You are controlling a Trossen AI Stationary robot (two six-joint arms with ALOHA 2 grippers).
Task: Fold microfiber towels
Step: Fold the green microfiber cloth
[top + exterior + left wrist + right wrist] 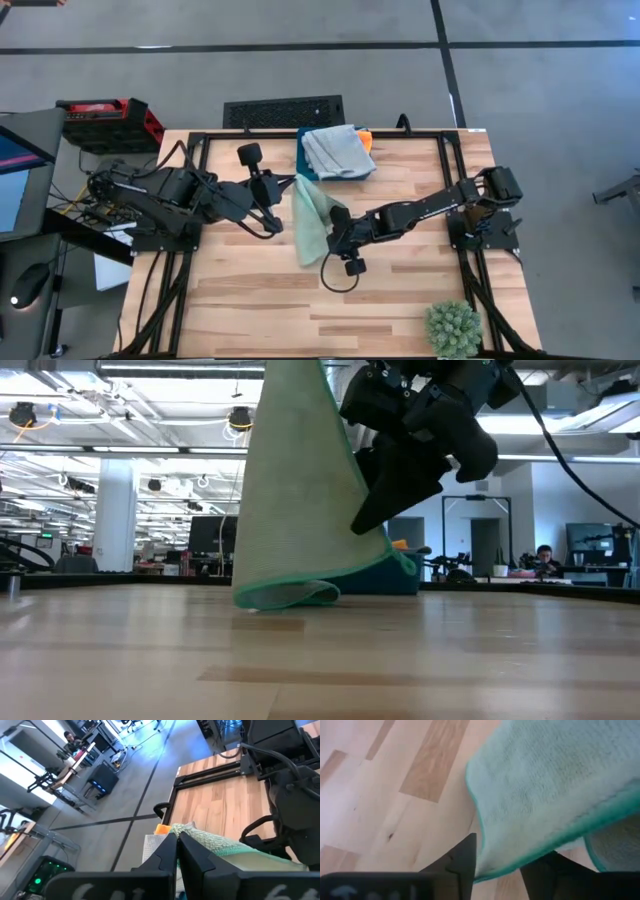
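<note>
The light green towel [310, 222] is held up over the middle of the table between both grippers. Its lower fold [288, 595] rests on the wood. My left gripper [291, 186] is shut on the towel's far end. My right gripper [336, 222] is closing on its right side. Two folded pale blue-grey towels [337, 151] lie stacked on the dark teal box [303, 150] at the far edge. The orange towel [365, 138] peeks out behind them. My left gripper pinches an edge of the green towel [192, 836] between its two shut fingers, coming level from the table's left. The cloth hangs below that hold. My right gripper is closing on the towel's teal-hemmed edge [520, 870] between its two fingers [468, 856], coming from the table's right. The cloth is lifted there and drapes down to the table.
A spiky green plant ball [452, 328] stands at the near right corner. The teal box with the stacked towels stands at the far middle edge. Bare wood [250, 300] lies near the front edge and on the left.
</note>
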